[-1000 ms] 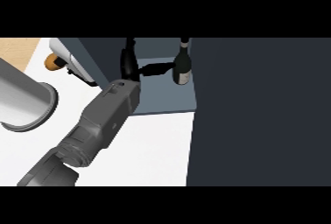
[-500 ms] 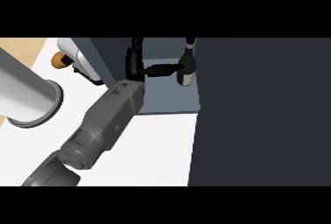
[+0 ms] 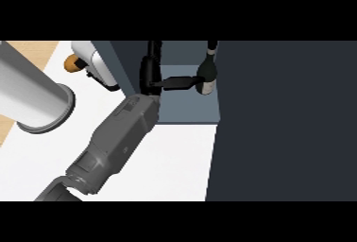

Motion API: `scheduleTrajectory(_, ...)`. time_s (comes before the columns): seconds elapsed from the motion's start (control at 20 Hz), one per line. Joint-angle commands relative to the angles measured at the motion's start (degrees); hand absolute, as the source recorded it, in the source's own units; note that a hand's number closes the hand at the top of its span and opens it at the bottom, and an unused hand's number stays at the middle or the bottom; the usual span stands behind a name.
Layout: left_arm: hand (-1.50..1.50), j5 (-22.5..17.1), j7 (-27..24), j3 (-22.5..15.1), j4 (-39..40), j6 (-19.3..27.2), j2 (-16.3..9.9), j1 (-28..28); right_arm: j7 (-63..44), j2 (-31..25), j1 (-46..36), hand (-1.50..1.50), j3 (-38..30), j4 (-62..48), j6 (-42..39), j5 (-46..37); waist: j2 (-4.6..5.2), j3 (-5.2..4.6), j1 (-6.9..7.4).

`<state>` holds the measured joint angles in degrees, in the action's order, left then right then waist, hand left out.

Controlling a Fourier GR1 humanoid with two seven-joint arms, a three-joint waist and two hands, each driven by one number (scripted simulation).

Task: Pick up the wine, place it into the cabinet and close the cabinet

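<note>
Grey forearm crosses the white bench toward the cabinet. Beyond it, the left robot hand reaches into the cabinet, thumb touching the upright wine bottle; whether the fingers enclose it is unclear.

Dark wine bottle, blue-grey cabinet

White counter carries a grey cylinder at its left. Cabinet floor, grey-blue, bears the upright wine bottle near its right edge.
</note>
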<state>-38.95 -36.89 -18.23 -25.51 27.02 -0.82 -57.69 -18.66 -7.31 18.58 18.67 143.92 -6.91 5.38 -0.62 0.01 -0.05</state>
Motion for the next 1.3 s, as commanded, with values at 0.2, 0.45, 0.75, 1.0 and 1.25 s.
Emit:
scheduleTrajectory(0.2,-1.5,2.0,6.3,-4.0,-17.9,3.7,-1.3,8.3,-5.6,-1.5,1.6,-1.5,-2.4,11.6,1.2,3.9,-0.37,0.0,1.26)
scheduleTrajectory(0.45,-1.5,3.6,8.9,-8.3,-30.3,5.7,-1.3,17.1,-4.9,-1.8,2.7,-1.5,-1.8,12.3,0.9,3.8,-0.44,0.0,1.16)
scheduleTrajectory(0.75,-1.5,5.1,10.8,-13.0,-45.9,6.9,-3.9,30.2,-6.7,-2.1,1.0,-1.5,-1.5,12.4,1.8,3.4,-0.27,-0.01,1.19)
scheduleTrajectory(1.0,-1.5,8.2,11.0,-17.5,-56.3,10.5,-4.5,39.0,-6.3,-1.7,1.0,-1.5,0.4,11.9,2.2,2.3,0.14,-0.01,0.33)
scheduleTrajectory(1.25,-1.5,10.3,9.8,-19.9,-65.3,11.2,-6.8,46.9,-8.7,-3.2,-0.7,-1.5,-0.7,12.4,2.3,2.0,0.34,-0.03,0.15)
